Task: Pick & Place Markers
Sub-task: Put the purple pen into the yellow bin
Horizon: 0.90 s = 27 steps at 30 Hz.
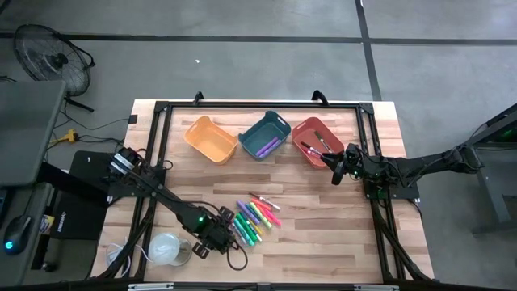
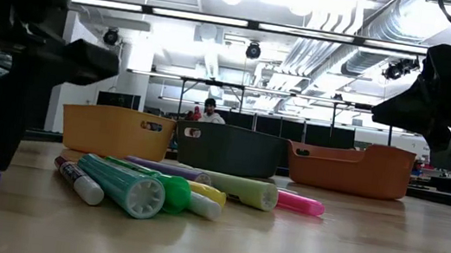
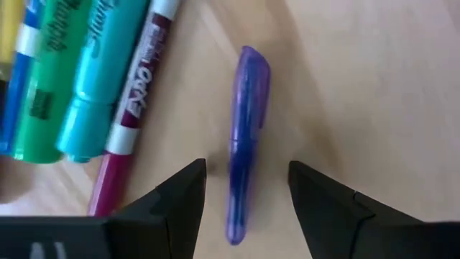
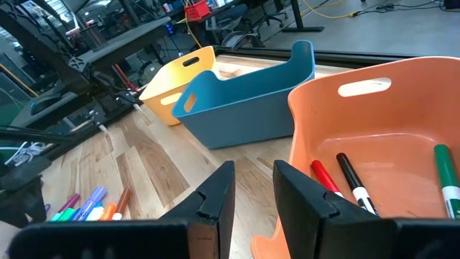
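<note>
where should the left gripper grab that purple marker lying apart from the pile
Grip the purple marker across its barrel near mid-length, coming straight down from above. It lies flat on the table, clear of the maroon marker beside it, so both long sides are free. The left gripper is open and already straddles its lower end, fingers either side, which probably suits a simple close after lowering.

Three bins point(image 1: 262, 137) are standing in a row along the table's point(image 1: 323, 226) far side. The markers point(image 1: 254, 217) are lying clustered nearer the front, one marker point(image 3: 246, 137) sitting apart between the left gripper's point(image 3: 246, 194) fingers. The right gripper point(image 1: 338, 166) is hanging by the rightmost bin, which is holding perhaps three pens point(image 4: 351, 181).
</note>
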{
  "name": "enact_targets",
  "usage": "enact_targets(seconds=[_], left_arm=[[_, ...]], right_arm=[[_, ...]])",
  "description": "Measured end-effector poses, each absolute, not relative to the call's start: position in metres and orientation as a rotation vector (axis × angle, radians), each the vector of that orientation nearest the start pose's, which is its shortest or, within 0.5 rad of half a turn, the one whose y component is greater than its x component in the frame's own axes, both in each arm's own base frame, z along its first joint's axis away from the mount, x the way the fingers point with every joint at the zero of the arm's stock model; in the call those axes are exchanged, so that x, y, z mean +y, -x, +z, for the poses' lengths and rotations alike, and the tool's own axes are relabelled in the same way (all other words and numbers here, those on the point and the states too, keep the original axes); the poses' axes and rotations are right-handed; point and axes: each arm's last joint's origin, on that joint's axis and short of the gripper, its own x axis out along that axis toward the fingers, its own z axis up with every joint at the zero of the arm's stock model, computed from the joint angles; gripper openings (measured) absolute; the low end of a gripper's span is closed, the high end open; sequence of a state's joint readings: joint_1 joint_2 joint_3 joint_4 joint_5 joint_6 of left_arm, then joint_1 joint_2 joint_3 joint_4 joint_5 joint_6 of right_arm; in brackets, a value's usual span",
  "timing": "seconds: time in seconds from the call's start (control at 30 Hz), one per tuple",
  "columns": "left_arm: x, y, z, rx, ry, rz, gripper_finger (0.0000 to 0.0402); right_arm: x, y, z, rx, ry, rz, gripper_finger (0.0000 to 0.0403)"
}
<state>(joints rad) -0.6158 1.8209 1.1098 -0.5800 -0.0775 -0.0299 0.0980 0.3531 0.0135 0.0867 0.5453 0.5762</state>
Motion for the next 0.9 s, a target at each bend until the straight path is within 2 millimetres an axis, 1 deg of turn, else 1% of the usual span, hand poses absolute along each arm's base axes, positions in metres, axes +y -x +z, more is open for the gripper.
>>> enact_targets(seconds=[0.2,0.27,0.4,0.73,0.9], left_arm=[[-0.194,-0.2781,0.1464,1.238,-0.429,-0.431,0.0196],[-0.1942,-0.2784,0.144,1.245,-0.431,-0.431,0.019],[-0.1947,-0.2784,0.143,1.251,-0.423,-0.443,0.0155],[-0.1956,-0.2788,0.1424,1.247,-0.416,-0.462,0.0028],[-0.1962,-0.2804,0.1424,1.233,-0.399,-0.455,0.0023]], right_arm=[[-0.0039,-0.1138,0.1466,0.107,-0.483,-0.5,0.0085],[-0.0039,-0.1138,0.1466,0.106,-0.483,-0.5,0.0085],[-0.0039,-0.1138,0.1466,0.107,-0.483,-0.5,0.0085],[-0.0039,-0.1138,0.1466,0.106,-0.483,-0.5,0.0085],[-0.0039,-0.1138,0.1466,0.106,-0.483,-0.5,0.0085]])
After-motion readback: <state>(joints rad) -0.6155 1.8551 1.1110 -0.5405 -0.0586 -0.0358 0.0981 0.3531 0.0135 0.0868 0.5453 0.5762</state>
